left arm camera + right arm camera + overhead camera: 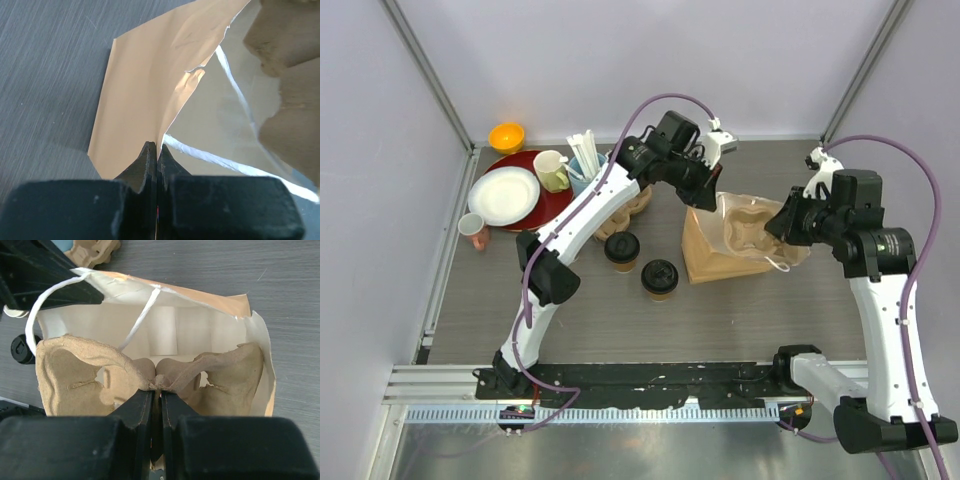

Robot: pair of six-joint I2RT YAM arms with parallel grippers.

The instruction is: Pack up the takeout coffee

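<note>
Two cups stood on the desk, left of the bag.
Left claw pinched the bag's rim; right claw clamped the carrier inside it.

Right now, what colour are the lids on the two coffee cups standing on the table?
Black. The cup lids show best in the top external view.

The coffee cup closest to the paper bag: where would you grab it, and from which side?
The cup stands upright, so probably grip its round brown wall just under the black lid, which suits two fingers. Come from the near side: the bag lies on its right and the other cup stands at its far left.
</note>
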